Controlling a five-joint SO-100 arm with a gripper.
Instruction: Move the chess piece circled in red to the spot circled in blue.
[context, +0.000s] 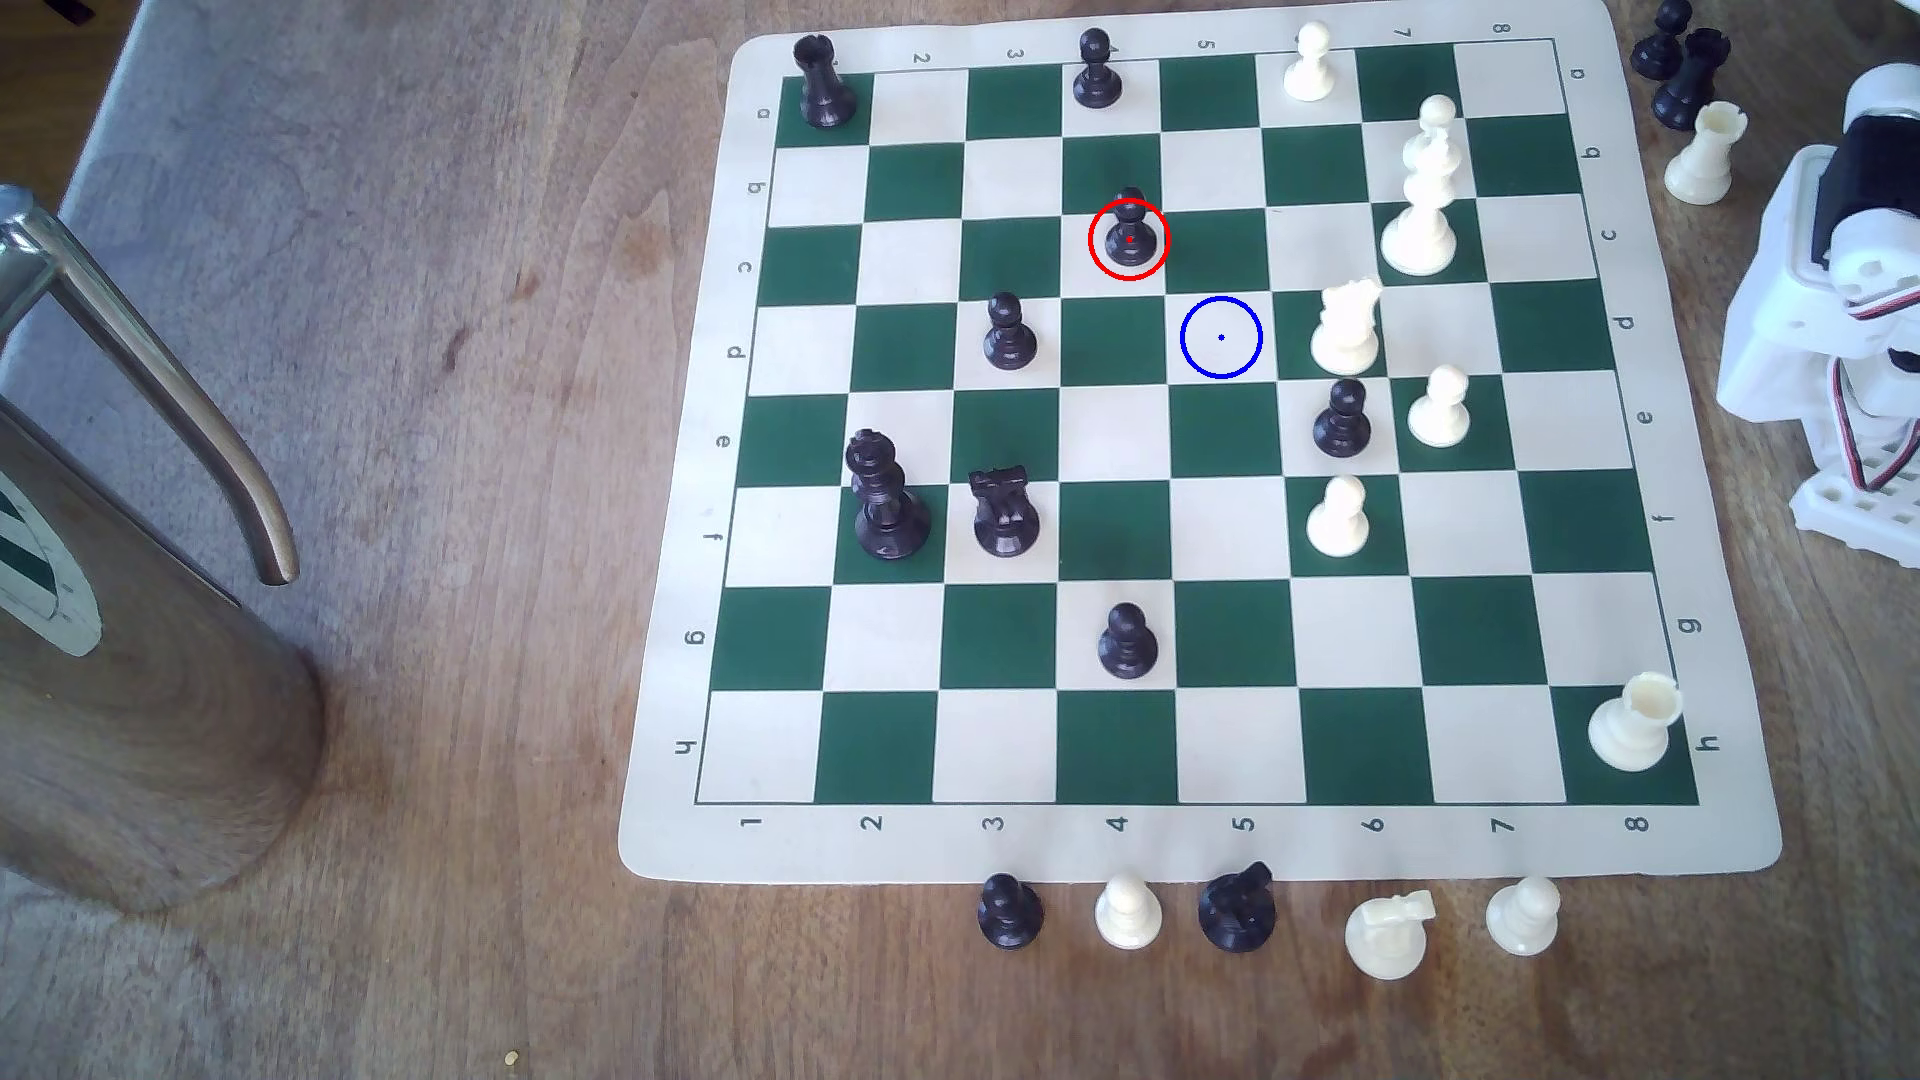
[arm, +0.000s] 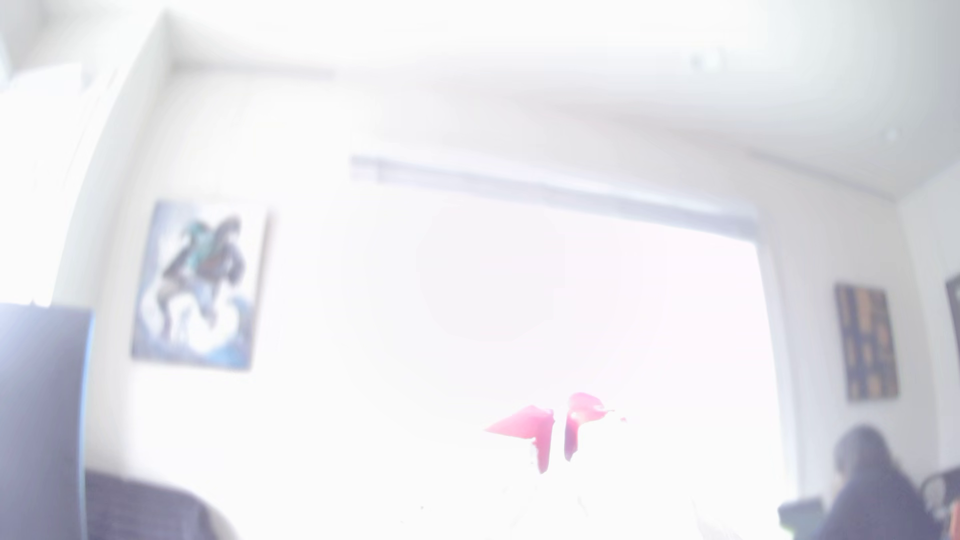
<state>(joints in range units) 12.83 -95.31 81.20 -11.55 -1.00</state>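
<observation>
Nothing is done yet, I judge: the black pawn (context: 1129, 231) stands in its red ring, diagonally next to the bare blue-ringed square (context: 1221, 336), while the tool (arm: 558, 439), aimed at the room, looks nearly closed and empty.

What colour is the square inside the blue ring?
Cream, on the blue-ringed square; the exterior view shows it best.

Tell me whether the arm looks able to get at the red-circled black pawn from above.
Probably yes: the black pawn stands alone on its square, most adjacent squares bare, and the arm is folded off the board's right edge in the exterior view.
</observation>
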